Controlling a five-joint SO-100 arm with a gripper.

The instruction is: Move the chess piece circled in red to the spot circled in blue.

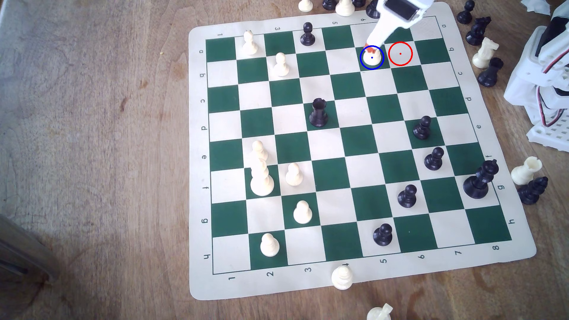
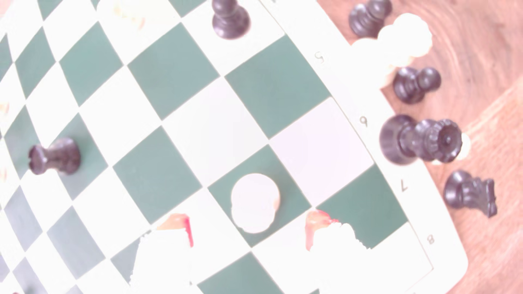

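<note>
The cream-white rook stands upright on the dark green square ringed in blue, near the board's far edge. In the wrist view the rook is seen from above, washed out by glare. My gripper hangs just over it, coming down from the far side. Its red-tipped fingers stand on either side of the rook with a gap at each side, so the gripper is open. The red-ringed cream square beside it holds no piece.
A black pawn and a black rook are the nearest pieces on the board. Captured pieces lie off the far edge and along the exterior view's right. The arm's white base sits at the right.
</note>
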